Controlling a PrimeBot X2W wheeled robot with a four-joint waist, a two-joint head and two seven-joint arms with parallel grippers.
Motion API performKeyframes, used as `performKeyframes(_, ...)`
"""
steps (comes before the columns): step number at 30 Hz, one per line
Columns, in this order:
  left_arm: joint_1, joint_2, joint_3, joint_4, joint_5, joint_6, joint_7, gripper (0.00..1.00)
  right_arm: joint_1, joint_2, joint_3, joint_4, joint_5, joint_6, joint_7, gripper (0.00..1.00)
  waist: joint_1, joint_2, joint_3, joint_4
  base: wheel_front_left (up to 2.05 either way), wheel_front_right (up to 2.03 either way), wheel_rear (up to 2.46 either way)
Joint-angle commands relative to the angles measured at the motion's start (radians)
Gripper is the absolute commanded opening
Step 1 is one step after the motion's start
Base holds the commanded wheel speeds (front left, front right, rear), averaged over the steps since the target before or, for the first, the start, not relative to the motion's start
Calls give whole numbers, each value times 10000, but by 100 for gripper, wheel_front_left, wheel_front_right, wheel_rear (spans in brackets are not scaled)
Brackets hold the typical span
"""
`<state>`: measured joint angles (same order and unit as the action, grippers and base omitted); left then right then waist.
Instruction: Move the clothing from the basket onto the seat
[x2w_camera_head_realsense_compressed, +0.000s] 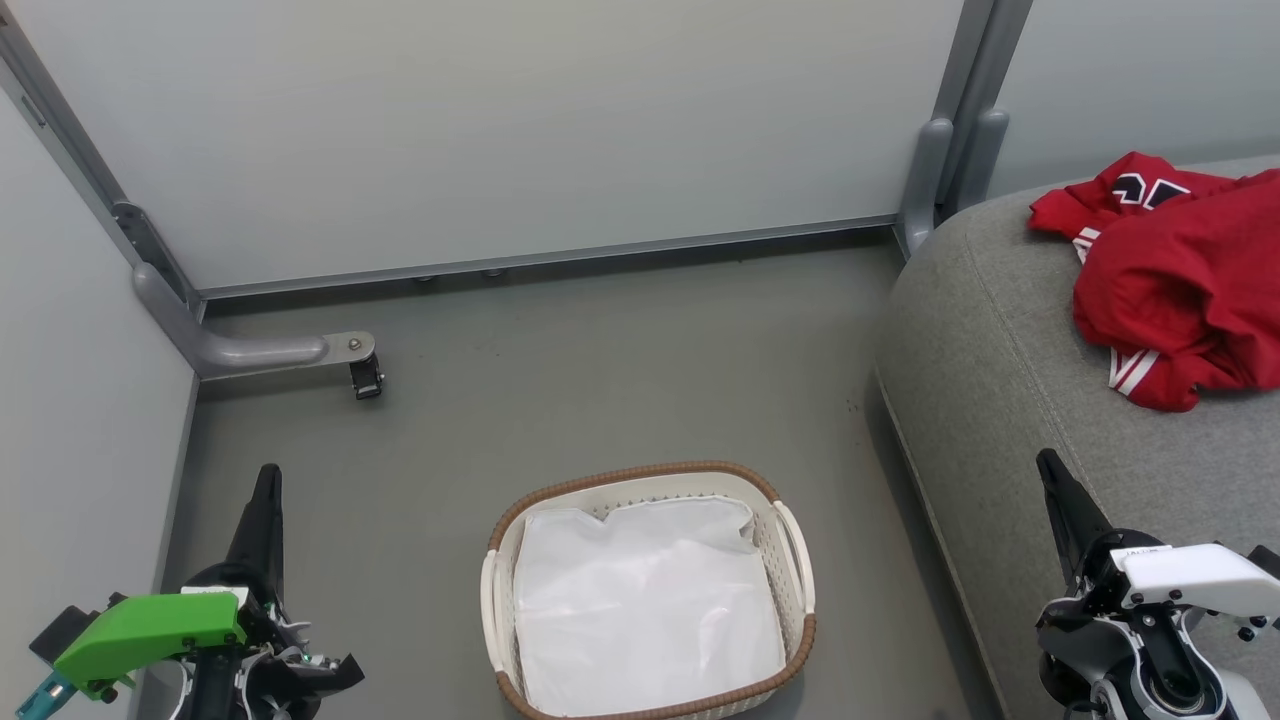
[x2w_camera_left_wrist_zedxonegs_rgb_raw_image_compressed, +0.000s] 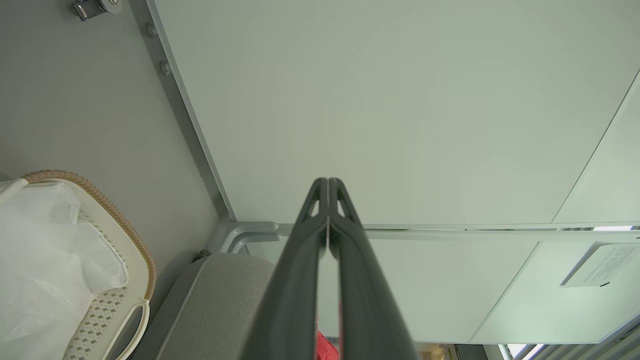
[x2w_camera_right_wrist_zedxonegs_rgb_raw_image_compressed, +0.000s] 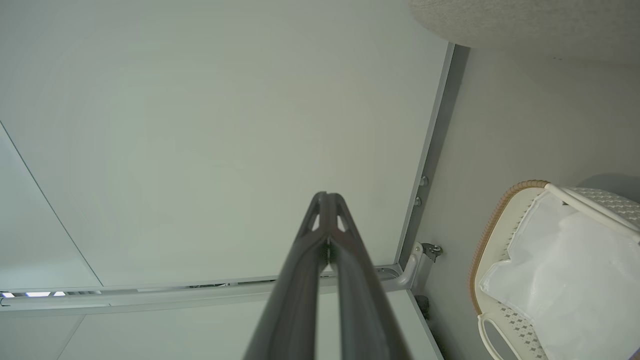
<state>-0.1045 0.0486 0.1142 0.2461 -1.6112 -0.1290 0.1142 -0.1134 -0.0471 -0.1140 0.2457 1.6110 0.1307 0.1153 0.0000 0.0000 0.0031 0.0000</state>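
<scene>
Sitting on the grey floor (x2w_camera_head_realsense_compressed: 600, 350) near the bottom middle of the head view, the basket (x2w_camera_head_realsense_compressed: 640, 472) holds a crumpled white liner (x2w_camera_head_realsense_compressed: 640, 600) that covers its bottom. The clothing (x2w_camera_head_realsense_compressed: 1180, 280) lies in a red heap on the seat (x2w_camera_head_realsense_compressed: 1000, 400) at the right, well apart from the basket. Black-and-white number marks face up at the far end of the heap, and a white-striped hem shows at the near end. Where one garment ends and the other begins cannot be told.

The left jaws stand at the lower left, over the floor beside the basket. In the left wrist view their two dark fingers (x2w_camera_left_wrist_zedxonegs_rgb_raw_image_compressed: 295, 280) meet at the tips and grip nothing. That view also has the basket (x2w_camera_left_wrist_zedxonegs_rgb_raw_image_compressed: 142, 260) with its liner (x2w_camera_left_wrist_zedxonegs_rgb_raw_image_compressed: 45, 250) at the left edge, next to a corner of the seat (x2w_camera_left_wrist_zedxonegs_rgb_raw_image_compressed: 220, 295).

The right jaws stand at the lower right, above the front part of the seat. In the right wrist view their fingers (x2w_camera_right_wrist_zedxonegs_rgb_raw_image_compressed: 300, 290) are likewise pressed together at the tips with nothing held. The basket (x2w_camera_right_wrist_zedxonegs_rgb_raw_image_compressed: 487, 240) and liner (x2w_camera_right_wrist_zedxonegs_rgb_raw_image_compressed: 575, 280) sit at that view's right edge.
</scene>
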Motion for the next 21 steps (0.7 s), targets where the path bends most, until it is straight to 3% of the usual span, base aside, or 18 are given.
performKeyframes(1,-93,30,17,-23,-34,-42,30,0,104,-60,-21,-35,39,0,10,0,0,0,0,0,0,0,0)
performKeyframes(21,-93,30,16,-22,-34,-42,31,0,105,-60,-21,-35,40,0,9,0,0,0,0,0,0,0,0)
